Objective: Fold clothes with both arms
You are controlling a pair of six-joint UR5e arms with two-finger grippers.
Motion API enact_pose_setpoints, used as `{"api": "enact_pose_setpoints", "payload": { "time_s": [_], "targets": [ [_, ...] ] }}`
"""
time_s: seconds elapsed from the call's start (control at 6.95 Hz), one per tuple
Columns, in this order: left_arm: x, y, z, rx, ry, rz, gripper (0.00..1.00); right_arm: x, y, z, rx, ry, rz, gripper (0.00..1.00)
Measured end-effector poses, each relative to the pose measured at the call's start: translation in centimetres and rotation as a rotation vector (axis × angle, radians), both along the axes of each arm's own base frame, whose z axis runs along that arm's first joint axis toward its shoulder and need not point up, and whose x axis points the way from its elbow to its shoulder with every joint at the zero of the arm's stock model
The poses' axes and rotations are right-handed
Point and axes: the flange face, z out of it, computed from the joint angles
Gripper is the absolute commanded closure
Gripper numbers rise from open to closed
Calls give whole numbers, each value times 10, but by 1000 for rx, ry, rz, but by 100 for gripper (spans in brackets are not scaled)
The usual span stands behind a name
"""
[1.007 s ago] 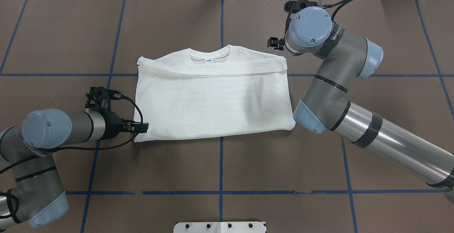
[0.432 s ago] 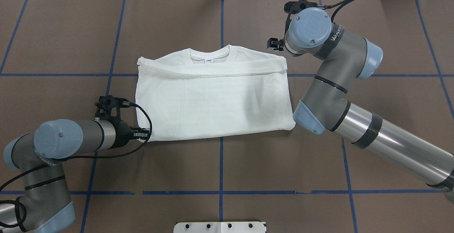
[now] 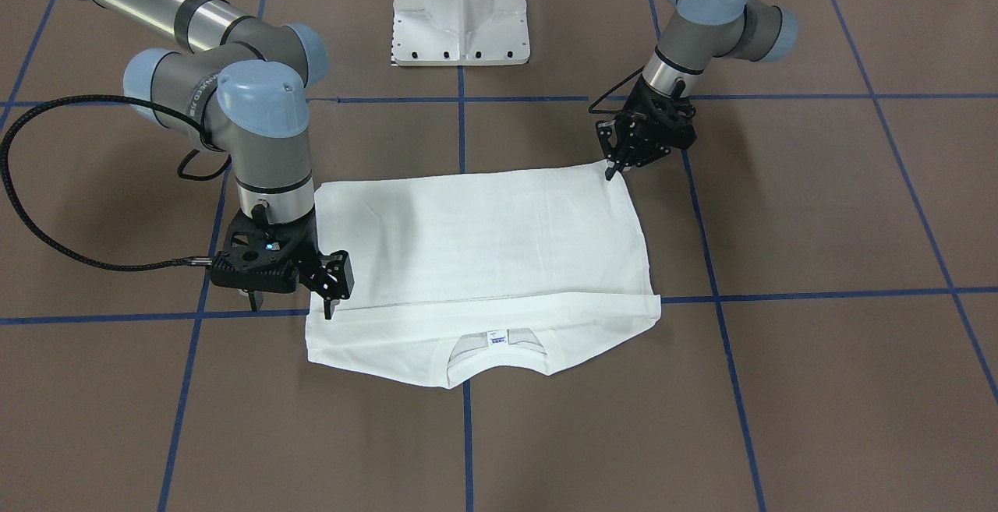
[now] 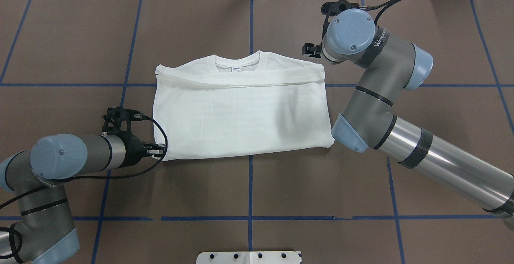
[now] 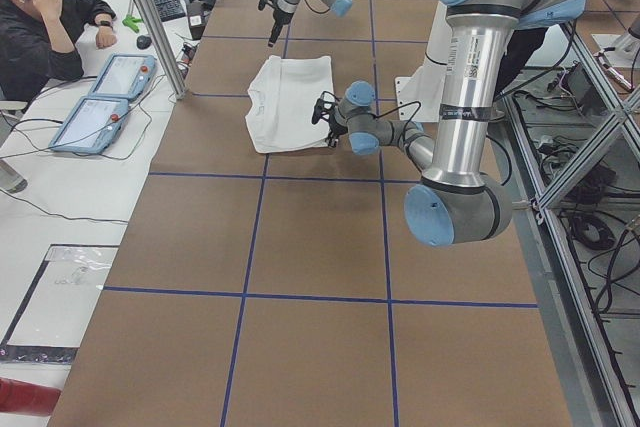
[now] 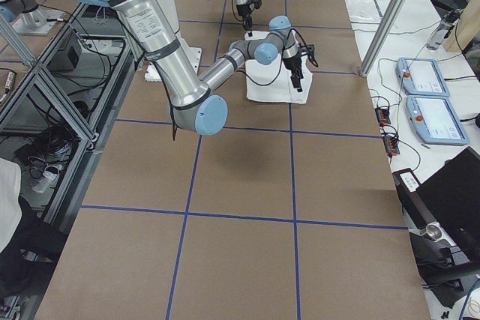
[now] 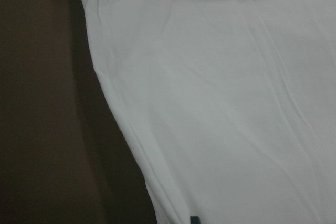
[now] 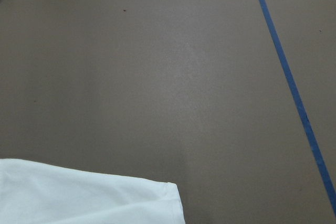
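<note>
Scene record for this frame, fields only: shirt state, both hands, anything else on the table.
shirt: white T-shirt flat on the table, folded to a rough rectangle, no sleeve sticking out
collar: collar on the edge away from the robot, neck label showing
print: none visible
left hand: left hand at the shirt's near left corner, tips at the cloth; shut on it
right hand: right hand open, hovering above the far right corner
other: white pedestal base at the robot's edge

Brown paper-covered table point(image 4: 200, 191), blue tape grid lines point(image 4: 249, 187). White metal pedestal base point(image 3: 460, 13). Seated person in black top point(image 5: 40, 37) beside two tablets point(image 5: 105, 97).
</note>
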Motion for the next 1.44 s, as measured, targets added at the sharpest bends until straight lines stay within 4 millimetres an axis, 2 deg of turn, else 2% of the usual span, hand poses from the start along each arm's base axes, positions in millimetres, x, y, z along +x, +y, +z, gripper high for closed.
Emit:
{"api": "enact_pose_setpoints", "payload": {
  "time_s": [0.14, 0.29, 0.43, 0.58, 0.72, 1.01, 1.15, 1.29, 1.44],
  "targets": [
    [-14, -17, 7, 50, -38, -6, 100, 0, 0, 1, 0, 2, -1, 0],
    [-34, -47, 21, 117, -100, -22, 100, -1, 0, 1, -1, 2, -1, 0],
    [-55, -89, 35, 171, -170, -51, 100, -2, 1, 1, -2, 0, 0, 0],
    [-71, -140, 44, 216, -236, -86, 100, -2, 1, 1, -2, -1, 0, 0],
    [-73, -194, 49, 239, -292, -111, 100, -3, 1, 0, -2, -2, -1, 0],
    [-53, -299, 37, 223, -366, -156, 100, -4, 2, -2, 0, -4, -1, 0],
    [-43, -340, 21, 216, -393, -183, 55, -5, 2, -3, 1, -6, 0, 0],
    [-36, -366, 6, 221, -417, -209, 1, -6, 3, -5, 2, -7, -1, 0],
    [-37, -377, -2, 244, -422, -217, 0, -10, 5, -7, 2, -16, 1, 0]
  ]
}}
